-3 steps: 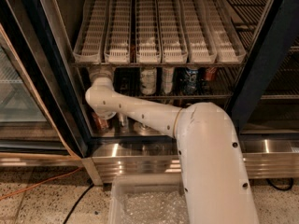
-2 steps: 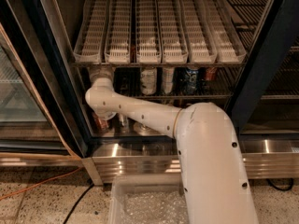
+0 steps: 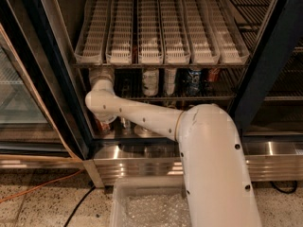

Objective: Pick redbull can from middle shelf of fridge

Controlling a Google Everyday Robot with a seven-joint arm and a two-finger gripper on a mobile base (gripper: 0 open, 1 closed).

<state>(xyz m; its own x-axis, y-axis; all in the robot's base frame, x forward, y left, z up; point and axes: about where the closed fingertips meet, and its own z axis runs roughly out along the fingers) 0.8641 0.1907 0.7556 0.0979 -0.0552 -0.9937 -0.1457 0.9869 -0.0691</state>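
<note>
1. The fridge [image 3: 263, 56] stands open, with black door frames, a glass door at the left and a ribbed stainless-steel base panel.
2. The top rack [image 3: 165, 56] is white plastic, moulded into parallel slotted lanes that run from front to back.
3. The middle shelf [image 3: 199, 98] lies directly below it. It is a dark wire rack of thin bars with a front rail.
4. Two wide white-labelled cans [image 3: 150, 82] stand upright side by side on this shelf. A blue can [image 3: 191, 79] stands to their right, and a reddish item sits beyond it.
5. The redbull can [image 3: 125, 85] is on the middle shelf, in the shadowed gap left of the white-labelled cans. Its slim dark body is only dimly visible.
6. The arm [image 3: 142, 117] is smooth white and tubular. It reaches in from the lower right, crosses in front of the shelf rail, bends at a rounded elbow and turns upward.
7. The claw [image 3: 101, 73] is at the left end of the middle shelf, just left of the redbull can and under the front lip of the white rack. Whether it is released or clenched cannot be told, and contact with the can cannot be confirmed.
8. More cans stand on the lowest level, partly hidden behind the arm.
9. A translucent plastic bin [image 3: 124, 193] sits on the speckled floor [image 3: 38, 212] in front of the base panel.
10. An orange cable [image 3: 42, 189] runs across the floor at the left.
</note>
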